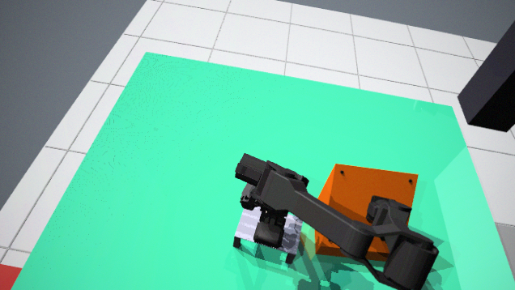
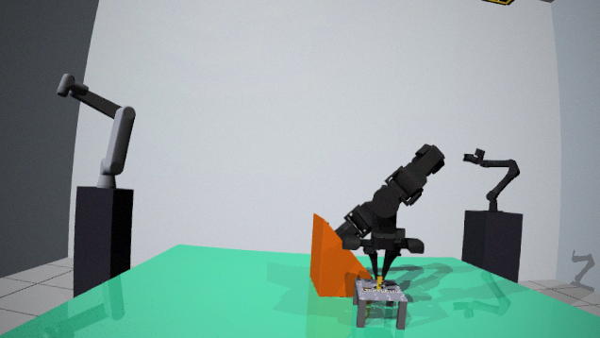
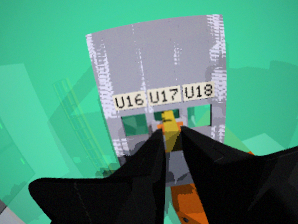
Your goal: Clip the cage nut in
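Observation:
The cage nut (image 2: 379, 282) (image 3: 170, 127) is yellow with an orange part showing beside it in the wrist view. My gripper (image 2: 379, 278) (image 3: 170, 133) is shut on it, fingers pointing down. The nut is at the square hole marked U17, covering much of it; a dark strip of the hole shows at its far side. How deep it sits in the hole is hidden. The grey rail plate (image 1: 248, 222) (image 2: 391, 294) (image 3: 165, 55) stands on short legs, with labels U16, U17 and U18 beside three holes. In the top view the gripper hides the nut.
An orange wedge-shaped block (image 1: 374, 186) (image 2: 325, 264) stands close to the rail plate, under my forearm; part of it shows in the wrist view (image 3: 190, 202). The green table (image 1: 182, 121) (image 2: 198, 283) lies under both. Two other arms on dark pedestals stand far behind.

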Tool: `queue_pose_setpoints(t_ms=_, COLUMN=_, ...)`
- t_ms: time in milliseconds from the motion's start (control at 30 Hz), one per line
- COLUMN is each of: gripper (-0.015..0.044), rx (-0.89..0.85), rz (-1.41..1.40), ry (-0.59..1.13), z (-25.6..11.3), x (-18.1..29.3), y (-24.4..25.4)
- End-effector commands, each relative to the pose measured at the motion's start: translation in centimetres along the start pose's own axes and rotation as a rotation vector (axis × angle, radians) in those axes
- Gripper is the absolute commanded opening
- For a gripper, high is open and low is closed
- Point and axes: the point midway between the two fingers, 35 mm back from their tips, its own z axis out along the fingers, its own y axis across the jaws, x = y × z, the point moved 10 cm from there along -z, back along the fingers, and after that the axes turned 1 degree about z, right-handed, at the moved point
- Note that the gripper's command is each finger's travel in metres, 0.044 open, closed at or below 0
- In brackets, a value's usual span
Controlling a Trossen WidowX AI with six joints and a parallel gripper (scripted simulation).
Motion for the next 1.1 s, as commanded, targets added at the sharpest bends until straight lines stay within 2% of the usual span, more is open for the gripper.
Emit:
queue_pose_setpoints(t_ms=0, gripper=0.0034, rx=-0.003, rz=-0.005, ry=-0.001, z=0.02, x=-0.01, y=-0.1)
queue_pose_setpoints(t_ms=1067, gripper=0.0034, rx=0.042, rz=-0.004, ry=-0.002, z=0.18, x=0.0, y=0.39)
